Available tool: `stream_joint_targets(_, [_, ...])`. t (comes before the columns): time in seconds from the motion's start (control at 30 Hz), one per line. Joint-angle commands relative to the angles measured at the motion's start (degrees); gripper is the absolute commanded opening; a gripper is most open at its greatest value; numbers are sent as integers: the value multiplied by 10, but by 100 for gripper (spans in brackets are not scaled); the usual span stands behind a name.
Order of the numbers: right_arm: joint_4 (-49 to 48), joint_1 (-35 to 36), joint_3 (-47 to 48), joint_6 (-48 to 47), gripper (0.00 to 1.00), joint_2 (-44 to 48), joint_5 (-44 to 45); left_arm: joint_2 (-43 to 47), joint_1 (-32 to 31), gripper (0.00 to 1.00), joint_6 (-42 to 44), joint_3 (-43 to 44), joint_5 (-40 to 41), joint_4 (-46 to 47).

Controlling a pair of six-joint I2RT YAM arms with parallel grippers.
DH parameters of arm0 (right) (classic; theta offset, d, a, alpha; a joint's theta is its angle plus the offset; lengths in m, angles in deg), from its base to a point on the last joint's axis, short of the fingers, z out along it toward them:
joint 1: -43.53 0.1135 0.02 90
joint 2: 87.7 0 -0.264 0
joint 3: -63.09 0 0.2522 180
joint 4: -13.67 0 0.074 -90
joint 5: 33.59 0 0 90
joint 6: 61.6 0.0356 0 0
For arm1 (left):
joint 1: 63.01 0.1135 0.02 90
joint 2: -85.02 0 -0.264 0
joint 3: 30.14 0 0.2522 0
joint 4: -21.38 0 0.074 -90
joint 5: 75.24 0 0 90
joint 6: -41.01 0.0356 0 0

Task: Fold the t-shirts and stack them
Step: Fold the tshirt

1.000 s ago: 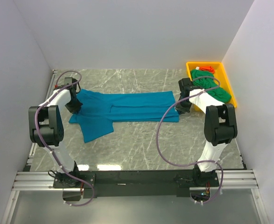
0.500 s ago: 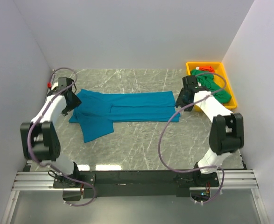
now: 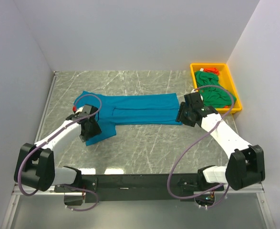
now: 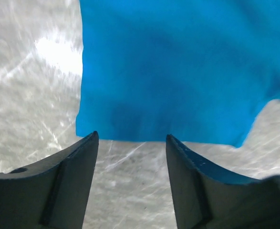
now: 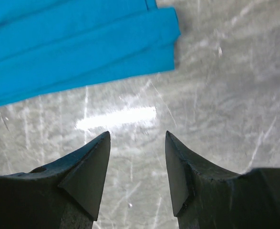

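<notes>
Two shirts showed from above, the teal shirt (image 3: pixel 130 109) flat on the bench (image 3: pixel 149 143), the green shirt (image 3: pixel 215 93) in the bin (image 3: pixel 236 93); the left wrist showed the left pincer (image 4: pixel 132 138) apart at a teal edge, the right wrist the right pincer (image 5: pixel 137 136) apart beside its folded corner.

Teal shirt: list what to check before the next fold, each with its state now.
1. Left gripper open and empty: ok.
2. Right gripper open and empty: ok.
3. Teal shirt lying flat on the table: ok.
4. Near left sleeve folded in: not ok, it juts out toward the arms.
5. Right gripper over cloth: not ok, bare table beneath; shirt corner lies ahead.
6. Green shirt inside the yellow bin: ok.
</notes>
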Motion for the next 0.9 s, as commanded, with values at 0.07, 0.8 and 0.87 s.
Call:
stream_joint_targets(0.07, [-20, 5, -43, -1, 57, 54, -9, -4, -20, 59, -32, -17, -22, 33])
stream_joint_targets(0.8, [-52, 6, -82, -7, 56, 42, -30, -82, -44, 1, -37, 50, 49, 0])
stream_joint_targets(0.87, [-52, 6, -81, -9, 56, 40, -24, -101, -42, 1, -22, 96, 64, -9])
